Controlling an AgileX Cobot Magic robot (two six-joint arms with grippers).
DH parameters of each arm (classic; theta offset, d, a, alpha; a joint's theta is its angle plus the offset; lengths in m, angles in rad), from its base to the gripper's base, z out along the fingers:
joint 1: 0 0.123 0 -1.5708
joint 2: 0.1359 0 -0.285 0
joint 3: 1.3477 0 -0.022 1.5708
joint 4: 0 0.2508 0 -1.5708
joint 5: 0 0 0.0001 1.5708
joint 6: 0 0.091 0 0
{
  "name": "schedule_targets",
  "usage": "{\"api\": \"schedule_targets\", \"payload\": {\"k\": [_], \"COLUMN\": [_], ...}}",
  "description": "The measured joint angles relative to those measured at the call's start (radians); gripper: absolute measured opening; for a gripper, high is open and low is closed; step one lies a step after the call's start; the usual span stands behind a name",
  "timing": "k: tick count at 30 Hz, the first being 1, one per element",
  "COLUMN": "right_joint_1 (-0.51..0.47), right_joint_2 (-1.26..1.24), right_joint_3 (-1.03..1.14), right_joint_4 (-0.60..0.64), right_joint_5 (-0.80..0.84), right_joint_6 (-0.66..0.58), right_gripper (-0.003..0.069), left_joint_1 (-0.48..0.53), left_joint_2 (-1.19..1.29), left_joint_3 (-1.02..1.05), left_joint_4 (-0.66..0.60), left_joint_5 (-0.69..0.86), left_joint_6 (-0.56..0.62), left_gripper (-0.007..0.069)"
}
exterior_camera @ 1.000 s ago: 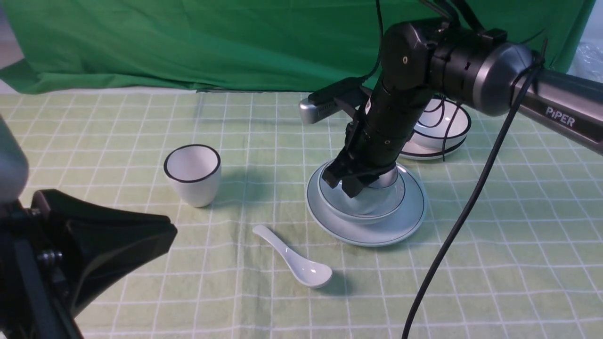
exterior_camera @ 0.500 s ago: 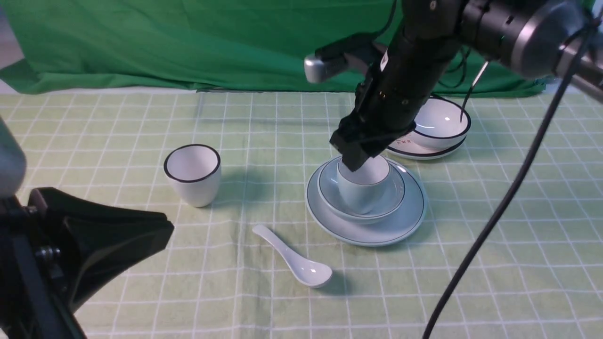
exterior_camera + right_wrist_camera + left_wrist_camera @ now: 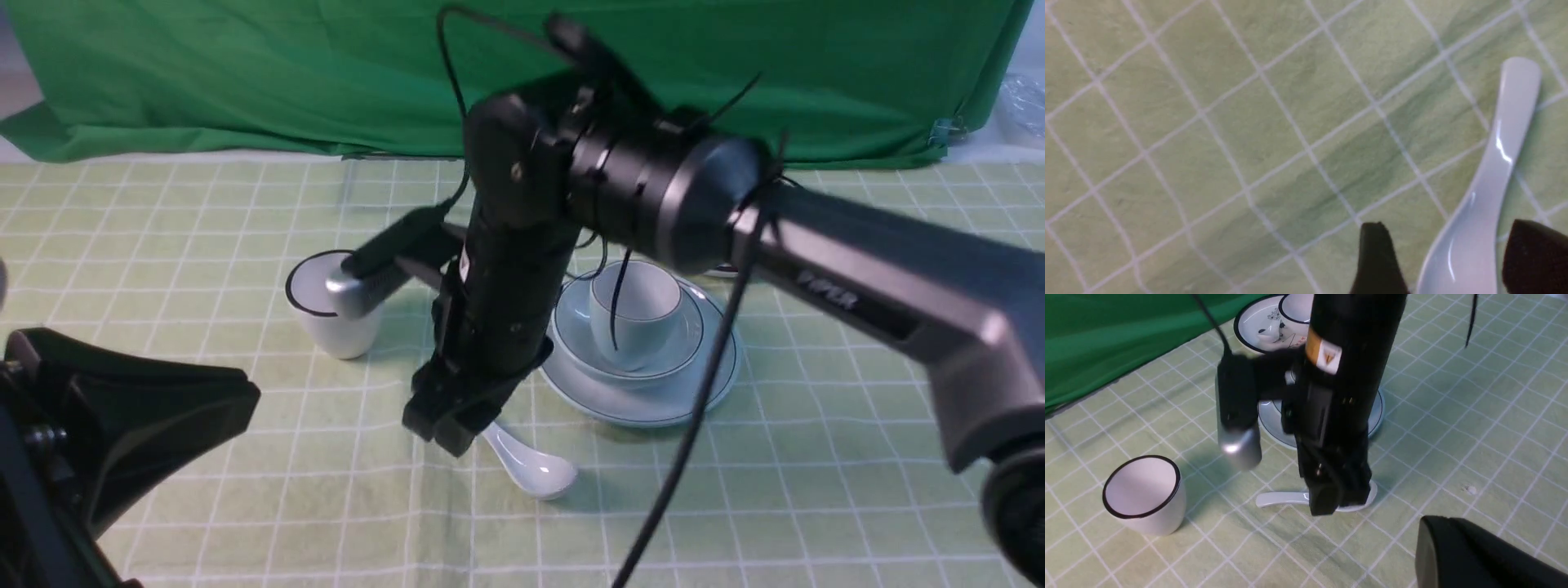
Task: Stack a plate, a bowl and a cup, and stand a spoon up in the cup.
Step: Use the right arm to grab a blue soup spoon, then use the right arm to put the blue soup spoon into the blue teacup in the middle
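Now the spoon (image 3: pixel 531 467) lies flat on the bench (image 3: pixel 816 457), just in front of the plate (image 3: pixel 653 402). The right end effector (image 3: pixel 441 429), at the cup (image 3: pixel 641 314) a moment ago, has released it and swung over to straddle the spoon near its scoop, jaws apart and empty. With the cup in the bowl (image 3: pixel 687 328) on the plate, I judge that only the spoon is left.
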Motion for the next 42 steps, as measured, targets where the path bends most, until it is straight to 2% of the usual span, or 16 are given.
{"api": "schedule_targets", "payload": {"k": [7,15,18,19,20,23,24,31,37,41,42], "right_joint_1": [-0.049,-0.056,-0.056,-0.056,-0.056,-0.050,-0.046,-0.029,-0.047,-0.094,-0.118], "right_joint_2": [0.133,0.184,0.189,0.190,0.190,0.191,0.191,0.159,-0.108,-0.263,-0.340], "right_joint_3": [-0.088,-0.116,-0.120,-0.121,-0.122,-0.124,-0.128,-0.199,-0.182,-0.029,0.076], "right_joint_4": [-0.016,-0.012,-0.024,-0.029,-0.029,-0.032,-0.029,-0.013,-0.090,-0.121,-0.128], "right_joint_5": [-0.032,-0.036,-0.032,-0.030,-0.030,-0.027,-0.022,0.059,0.061,-0.038,-0.163], "right_joint_6": [0.043,0.063,0.070,0.073,0.073,0.074,0.074,0.074,0.082,0.107,0.129], "right_gripper": [0.0453,0.0449,0.0385,0.0340,0.0331,0.0187,0.0166,0.0168,0.0168,0.0168,0.0168], "left_joint_1": [0.000,0.000,0.000,0.000,0.000,0.000,0.000,0.000,0.000,0.000,0.000], "left_joint_2": [0.000,0.000,0.000,0.000,0.000,0.000,0.000,0.000,0.000,0.000,0.000], "left_joint_3": [0.000,0.000,0.000,0.000,0.000,0.000,0.000,0.000,0.000,0.000,0.000], "left_joint_4": [-0.027,-0.034,-0.036,-0.037,-0.038,-0.040,-0.040,-0.040,-0.040,-0.040,-0.040], "left_joint_5": [-0.004,-0.017,-0.019,-0.020,-0.021,-0.022,-0.022,-0.022,-0.022,-0.022,-0.022], "left_joint_6": [0.011,0.023,0.024,0.024,0.024,0.024,0.024,0.024,0.024,0.024,0.024], "left_gripper": [0.0001,0.0001,0.0001,0.0001,0.0001,0.0001,0.0001,0.0001,0.0001,0.0001,0.0001]}}
